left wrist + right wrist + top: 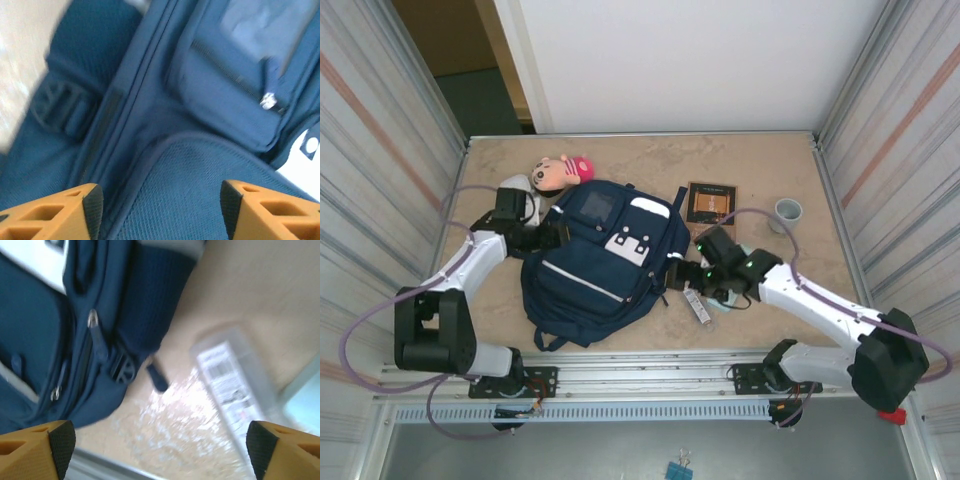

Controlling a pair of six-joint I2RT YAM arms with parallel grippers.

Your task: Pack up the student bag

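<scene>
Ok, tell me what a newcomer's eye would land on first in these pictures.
The big navy student bag dominates, lying flat in the middle of the table with its white patches facing up. Just beyond its far left corner lies a pink-and-cream plush toy. To the bag's right, a brown square book and a grey cup sit near the far edge.

Left arm [470,262] and right arm [810,300] reach inward from their bases.
The left tool [162,212] points down with its orange fingers [60,212] parted; the right tool [161,447] hangs low over the worktop, its fingers [280,452] spread wider, black pads facing each other.
</scene>
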